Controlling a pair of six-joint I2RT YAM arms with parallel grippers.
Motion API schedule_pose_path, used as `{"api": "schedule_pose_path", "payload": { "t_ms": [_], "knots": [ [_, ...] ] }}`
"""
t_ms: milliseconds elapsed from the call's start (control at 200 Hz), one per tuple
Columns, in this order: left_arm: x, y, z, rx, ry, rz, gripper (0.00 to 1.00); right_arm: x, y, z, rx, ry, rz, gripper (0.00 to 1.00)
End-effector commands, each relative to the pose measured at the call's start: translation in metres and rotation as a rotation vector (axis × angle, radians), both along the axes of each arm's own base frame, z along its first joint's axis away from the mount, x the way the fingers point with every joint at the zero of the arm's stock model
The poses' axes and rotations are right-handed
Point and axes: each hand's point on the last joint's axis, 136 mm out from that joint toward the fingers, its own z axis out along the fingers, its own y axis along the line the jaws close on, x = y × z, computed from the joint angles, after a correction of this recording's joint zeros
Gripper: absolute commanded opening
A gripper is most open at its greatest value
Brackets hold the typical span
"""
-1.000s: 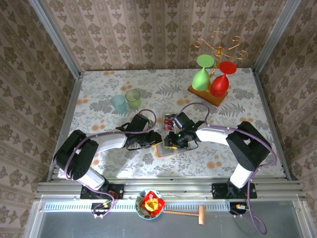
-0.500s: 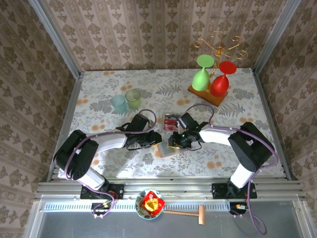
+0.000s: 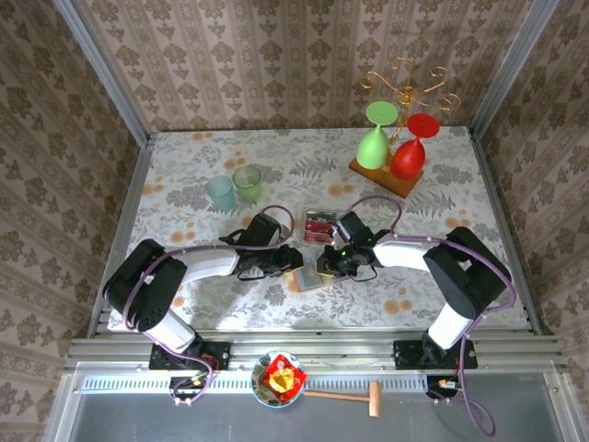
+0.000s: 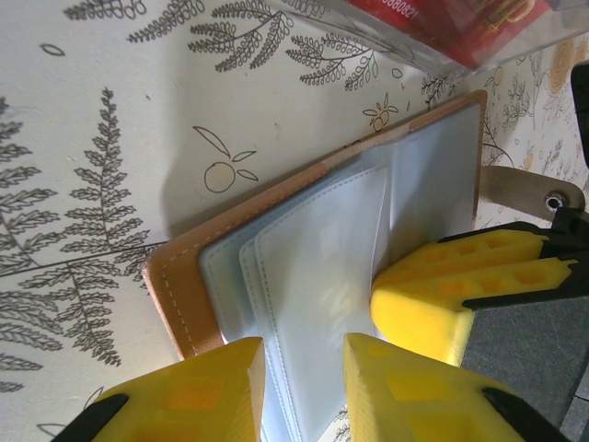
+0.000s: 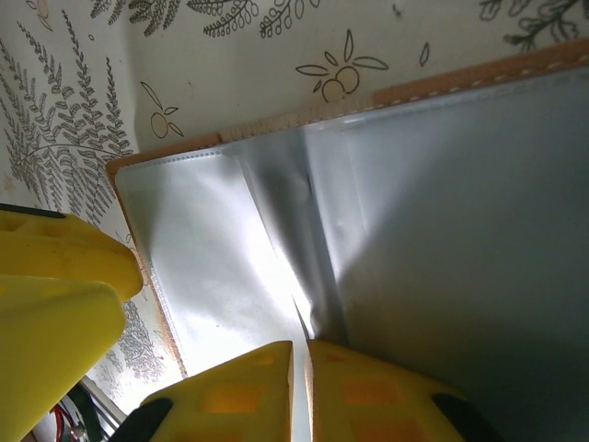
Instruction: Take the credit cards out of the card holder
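Note:
The card holder (image 3: pixel 310 280) lies open on the table between my two grippers, salmon-brown outside with grey-blue pockets (image 4: pixel 304 249). My left gripper (image 4: pixel 304 368) is over its near edge, jaws a little apart, with a flat pocket leaf showing in the gap. The left gripper (image 3: pixel 293 259) sits at the holder's left side. My right gripper (image 5: pixel 299 354) is nearly shut, a thin pocket leaf of the card holder (image 5: pixel 442 212) pinched between its tips. The right gripper (image 3: pixel 329 265) is at the holder's right side. Red credit cards (image 3: pixel 319 224) lie on the table just behind it and appear at the frame edge (image 4: pixel 460 18).
A wooden stand (image 3: pixel 385 177) with a green and a red glass is at the back right. Two pale cups (image 3: pixel 234 188) stand at the back left. A bowl (image 3: pixel 279 378) and a wooden mallet (image 3: pixel 354 397) lie below the table's near rail.
The right gripper's jaws have closed onto the pocket leaf, and that arm has shifted slightly right. The left arm has barely moved.

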Motion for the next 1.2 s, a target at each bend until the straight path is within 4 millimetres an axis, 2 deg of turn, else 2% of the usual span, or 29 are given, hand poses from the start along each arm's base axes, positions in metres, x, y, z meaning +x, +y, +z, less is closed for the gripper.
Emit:
{"api": "schedule_pose_path", "payload": {
  "t_ms": [0, 90, 230, 555, 840, 1060, 1195],
  "knots": [
    [0.002, -0.004, 0.001, -0.006, 0.004, 0.009, 0.29, -0.005, -0.005, -0.001, -0.003, 0.023, -0.019, 0.13],
    [0.002, 0.0, -0.001, 0.004, 0.004, 0.015, 0.31, -0.006, -0.003, 0.001, 0.005, 0.029, -0.035, 0.22],
    [0.004, 0.006, -0.004, 0.004, 0.006, 0.035, 0.31, -0.008, 0.004, 0.003, 0.016, 0.038, -0.075, 0.25],
    [0.01, 0.027, 0.001, -0.014, -0.003, 0.066, 0.32, -0.011, 0.028, 0.002, 0.045, 0.06, -0.181, 0.26],
    [0.005, 0.04, 0.0, -0.009, -0.003, 0.079, 0.32, -0.007, 0.04, 0.023, 0.04, 0.011, -0.166, 0.26],
    [-0.003, 0.044, -0.005, 0.002, 0.005, 0.101, 0.16, -0.006, 0.035, 0.03, -0.073, -0.024, -0.044, 0.26],
    [-0.008, 0.039, -0.011, 0.004, 0.027, 0.088, 0.08, -0.007, 0.038, 0.031, -0.09, -0.025, 0.006, 0.25]
  ]
}}
